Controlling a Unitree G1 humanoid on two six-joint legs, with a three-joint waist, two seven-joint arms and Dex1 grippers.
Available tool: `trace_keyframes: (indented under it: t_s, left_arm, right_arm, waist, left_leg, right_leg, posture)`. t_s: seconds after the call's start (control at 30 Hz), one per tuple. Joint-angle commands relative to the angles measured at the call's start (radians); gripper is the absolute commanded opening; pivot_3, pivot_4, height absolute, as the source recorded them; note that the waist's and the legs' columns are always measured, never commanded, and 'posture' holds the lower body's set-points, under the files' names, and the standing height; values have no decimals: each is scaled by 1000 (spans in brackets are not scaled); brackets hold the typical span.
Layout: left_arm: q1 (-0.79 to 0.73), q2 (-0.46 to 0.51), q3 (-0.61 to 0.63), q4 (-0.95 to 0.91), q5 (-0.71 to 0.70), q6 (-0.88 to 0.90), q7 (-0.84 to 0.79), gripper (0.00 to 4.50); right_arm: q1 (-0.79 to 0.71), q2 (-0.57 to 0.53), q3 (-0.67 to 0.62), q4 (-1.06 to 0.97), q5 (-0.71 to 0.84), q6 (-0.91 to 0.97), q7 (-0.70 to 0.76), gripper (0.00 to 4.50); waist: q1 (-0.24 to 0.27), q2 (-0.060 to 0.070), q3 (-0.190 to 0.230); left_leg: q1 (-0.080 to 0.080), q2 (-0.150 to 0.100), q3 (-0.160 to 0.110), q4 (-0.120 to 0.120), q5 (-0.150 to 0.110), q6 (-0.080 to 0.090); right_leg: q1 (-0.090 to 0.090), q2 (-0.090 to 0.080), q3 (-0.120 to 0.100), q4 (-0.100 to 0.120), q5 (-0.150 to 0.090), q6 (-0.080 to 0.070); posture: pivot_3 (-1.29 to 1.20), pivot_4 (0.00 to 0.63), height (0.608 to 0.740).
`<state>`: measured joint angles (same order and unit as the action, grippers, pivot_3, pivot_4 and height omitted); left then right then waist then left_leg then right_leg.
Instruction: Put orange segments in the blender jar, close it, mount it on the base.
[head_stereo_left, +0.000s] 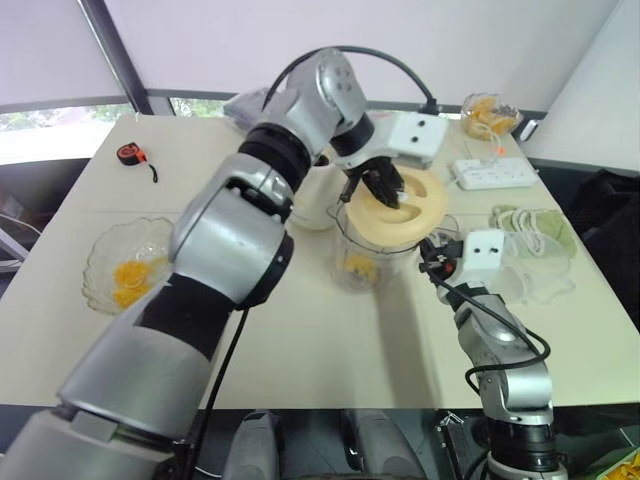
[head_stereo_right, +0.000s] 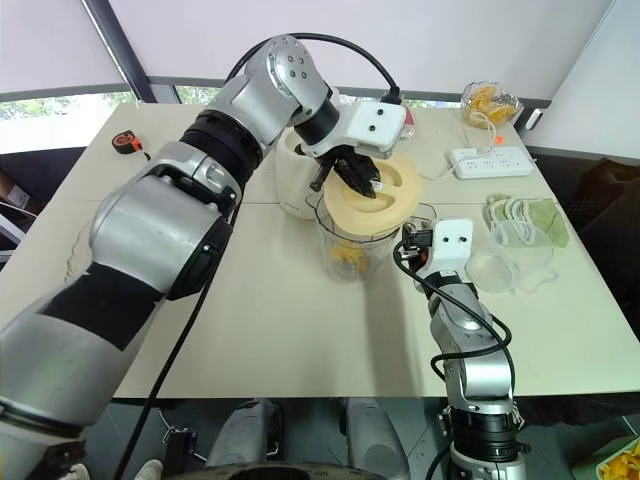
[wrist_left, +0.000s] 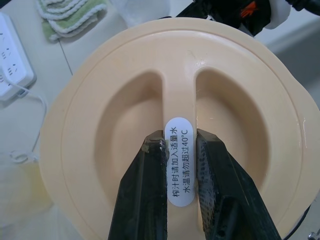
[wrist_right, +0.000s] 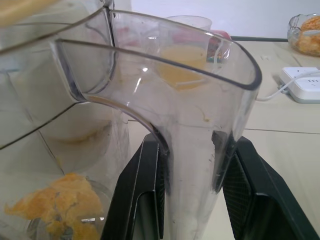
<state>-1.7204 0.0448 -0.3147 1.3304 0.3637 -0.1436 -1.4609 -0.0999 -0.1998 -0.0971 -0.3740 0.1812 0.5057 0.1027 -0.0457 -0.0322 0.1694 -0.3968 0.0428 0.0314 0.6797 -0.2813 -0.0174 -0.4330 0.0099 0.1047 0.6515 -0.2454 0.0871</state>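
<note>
Left eye view: the left arm is reaching forward and bending down across the table (head_stereo_left: 300, 330), its left gripper (head_stereo_left: 379, 187) pointing steeply downward and clamping the center ridge of one cream lid (head_stereo_left: 400, 208). That lid is held tilted just above the rim of the blender jar (head_stereo_right: 352, 245). In the left wrist view, both black fingers (wrist_left: 142, 190) are pinching the labeled ridge. The right arm is extending level, its right gripper (wrist_right: 192, 195) closed around the jar's clear handle (wrist_right: 192, 150). One jar is standing at table center, with orange segments (wrist_right: 60, 205) lying at its bottom. One white base (head_stereo_right: 298, 180) is standing just behind the jar. Two glass bowls are holding more segments: one bowl (head_stereo_left: 125, 265) at the left, one far bowl (head_stereo_left: 490, 113) at the back right.
</note>
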Motion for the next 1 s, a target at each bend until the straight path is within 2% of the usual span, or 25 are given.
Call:
trace_keyframes:
  t_s: [0.03,0.07,0.23,0.57,1.0]
  left_arm:
    - [34,-22,-64,28,69,67,47,234]
    - [31,-24,-71,29,74,87,49,234]
    - [27,-22,-83,27,73,137,21,234]
    - [61,6,-138,26,116,133,-37,234]
    - [12,22,-98,15,60,204,-92,234]
  right_arm:
    - [32,-24,32,-40,17,23,59,969]
    - [36,-26,30,-42,19,25,59,969]
    - [44,-35,32,-45,23,26,57,969]
    - [50,-25,43,-26,18,4,50,969]
    - [36,-22,57,23,12,-33,57,969]
  waist:
    - [1,0,-1]
    - [1,0,-2]
    - [0,2,-7]
    - [-2,2,-16]
    - [-12,3,-20]
  left_leg:
    - [4,0,0,0,-2,4]
    - [7,0,0,0,-5,8]
    - [7,0,0,0,-6,11]
    - [7,0,0,0,-10,18]
    - [8,0,0,0,-11,19]
  right_leg:
    - [4,0,0,-1,-1,0]
    - [7,0,0,-2,-1,1]
    - [8,0,0,-2,-2,1]
    - [8,0,0,-2,-4,0]
    - [7,1,0,-2,-6,-1]
  posture:
    - [0,150,740]
    - [0,150,740]
    - [0,150,740]
    - [0,150,740]
    - [0,150,740]
